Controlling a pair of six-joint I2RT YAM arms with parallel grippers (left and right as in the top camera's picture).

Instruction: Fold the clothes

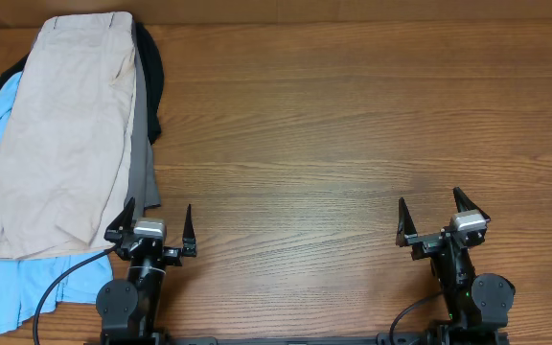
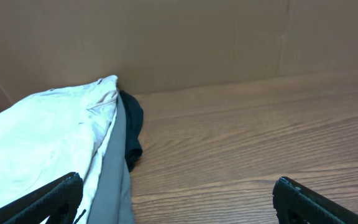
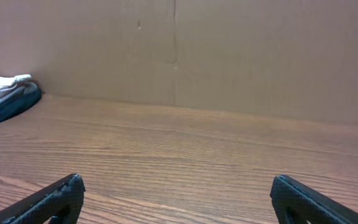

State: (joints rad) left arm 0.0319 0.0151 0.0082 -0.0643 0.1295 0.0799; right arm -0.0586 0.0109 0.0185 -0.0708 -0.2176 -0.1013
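Left claw (image 1: 159,209), jaws wide apart and empty, has likely limp, light khaki shorts (image 1: 65,134) just ahead-left; pinch the nearest hem

No pattern is seen on the plain light beige cotton shorts (image 1: 65,134). A plain grey fabric garment (image 1: 144,172), a solid black fabric garment (image 1: 151,86) and a light-blue fabric garment (image 1: 12,287) are also unpatterned. The reddish-brown wooden table (image 1: 353,125) is streaked with darker grain lines. The flat cardboard wall (image 2: 197,37) is coloured dull tan. The left gripper (image 1: 159,206) and right gripper (image 1: 428,196) are coloured black, with silver-grey blocks.
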